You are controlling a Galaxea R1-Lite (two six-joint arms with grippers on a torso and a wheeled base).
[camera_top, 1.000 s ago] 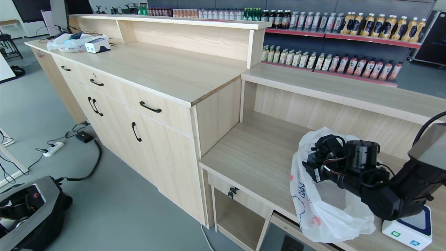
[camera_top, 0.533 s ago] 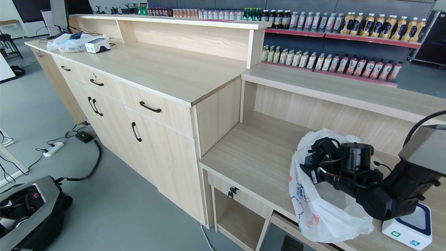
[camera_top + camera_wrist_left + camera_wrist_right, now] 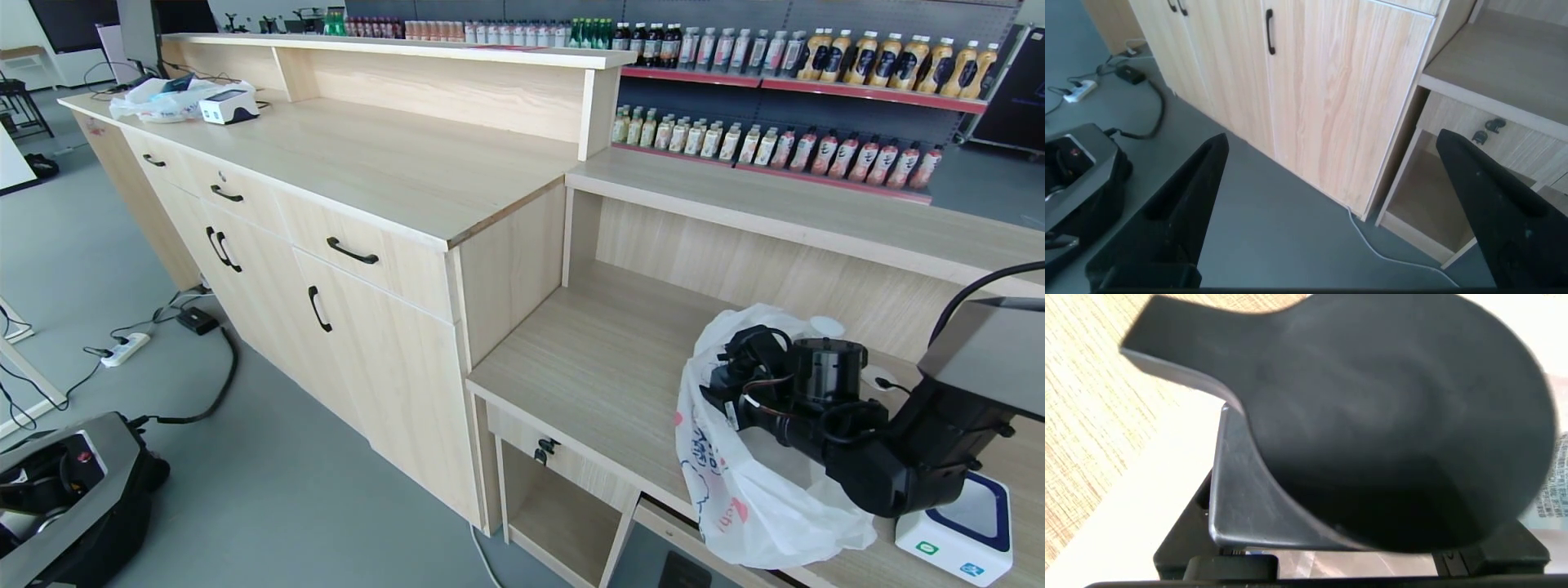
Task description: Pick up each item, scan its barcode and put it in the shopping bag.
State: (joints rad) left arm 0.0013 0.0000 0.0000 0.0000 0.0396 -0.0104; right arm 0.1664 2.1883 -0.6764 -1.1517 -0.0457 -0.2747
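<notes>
A white plastic shopping bag (image 3: 759, 506) with red and blue print stands open on the lower wooden counter (image 3: 604, 359). My right gripper (image 3: 735, 380) hangs at the bag's mouth, pointing down into it. In the right wrist view a black round shape (image 3: 1396, 416) with a stub sits close to the camera; I cannot tell what it is. White bag plastic (image 3: 1151, 498) shows beside it. A white scanner box (image 3: 955, 535) sits to the right of the bag, partly behind the arm. My left gripper (image 3: 1331, 139) is open and holds nothing, high over the grey floor, facing the cabinet.
A tall cabinet with black handles (image 3: 351, 251) stands left of the lower counter, with a small drawer (image 3: 545, 447) beneath the counter. Another scanner (image 3: 229, 104) and bag lie on the far upper counter. Bottle shelves (image 3: 775, 147) line the back. Cables and a power strip (image 3: 126, 349) lie on the floor.
My right arm has sunk a little and shifted slightly left, deeper over the bag's mouth. The bag's rim has shifted slightly. The left arm has not moved.
</notes>
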